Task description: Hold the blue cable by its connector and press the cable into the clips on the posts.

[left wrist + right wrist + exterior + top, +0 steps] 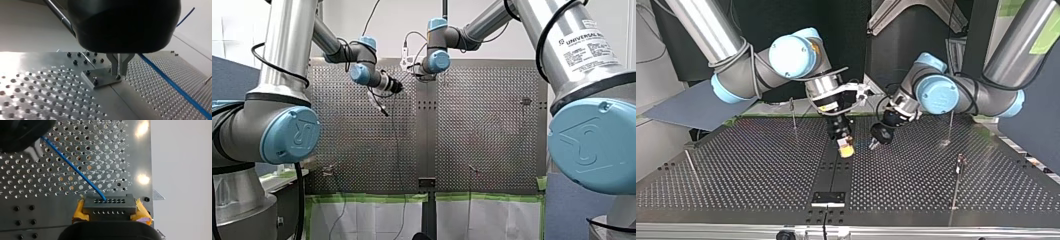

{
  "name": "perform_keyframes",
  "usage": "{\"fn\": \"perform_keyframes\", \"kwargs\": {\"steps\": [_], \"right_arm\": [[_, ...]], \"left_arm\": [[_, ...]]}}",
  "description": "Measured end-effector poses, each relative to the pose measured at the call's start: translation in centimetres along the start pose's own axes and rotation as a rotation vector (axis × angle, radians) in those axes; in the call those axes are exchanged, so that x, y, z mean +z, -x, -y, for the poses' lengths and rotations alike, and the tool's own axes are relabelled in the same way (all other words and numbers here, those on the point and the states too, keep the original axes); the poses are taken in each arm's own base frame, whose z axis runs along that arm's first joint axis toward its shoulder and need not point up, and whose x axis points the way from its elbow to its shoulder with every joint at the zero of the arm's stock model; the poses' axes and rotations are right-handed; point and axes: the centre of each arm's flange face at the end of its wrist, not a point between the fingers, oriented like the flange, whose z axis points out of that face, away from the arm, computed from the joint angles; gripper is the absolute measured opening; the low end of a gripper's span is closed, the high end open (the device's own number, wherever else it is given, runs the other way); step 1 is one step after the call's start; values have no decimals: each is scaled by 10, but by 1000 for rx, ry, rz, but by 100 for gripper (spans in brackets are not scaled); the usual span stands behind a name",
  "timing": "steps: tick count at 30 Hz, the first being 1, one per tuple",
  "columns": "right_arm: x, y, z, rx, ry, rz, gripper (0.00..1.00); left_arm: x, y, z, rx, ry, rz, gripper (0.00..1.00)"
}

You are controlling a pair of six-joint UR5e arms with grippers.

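In the top view, my right claw (846, 149) hangs low over the table's (736, 170) centre strip, showing its yellow pads. My left claw (876, 142) is just beside it, and the thin posts (957, 172) stand well apart from both.

In the front view, both arms reach to the far middle of the table, with the claws near each other.

In the left wrist view, my left claw's metal fingers (114, 66) are pressed nearly together on nothing, above a small bolted plate (100, 78). The blue cable (175, 87) runs beside them, not between them.

In the right wrist view, my right claw pinches the connector (110, 206) between its pads, and the cable leads ahead toward my left claw.

I judge the connector hold is made but the cable is not yet in any clip. Next, the cable needs carrying to a post and pressing into its clip.
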Motion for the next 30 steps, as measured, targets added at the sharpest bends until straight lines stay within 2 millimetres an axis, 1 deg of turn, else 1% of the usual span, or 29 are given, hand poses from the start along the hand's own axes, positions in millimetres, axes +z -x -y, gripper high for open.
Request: {"fn": "perform_keyframes", "kwargs": {"steps": [4, 14, 18, 26, 30], "right_arm": [[0, 0, 0, 0, 0, 0, 0], [1, 1, -1, -1, 2, 1, 0], [1, 2, -1, -1, 2, 2, 0], [0, 4, 6, -2, -14, 5, 0], [0, 6, 10, -2, -34, 7, 0]], "left_arm": [[-7, 10, 1, 28, 34, 27, 0], [-36, 39, 17, 105, 111, 100, 0], [-50, 44, 22, 135, 146, 118, 0], [-81, 44, 27, 192, 228, 134, 0], [-90, 46, 27, 226, 261, 153, 0]]}}
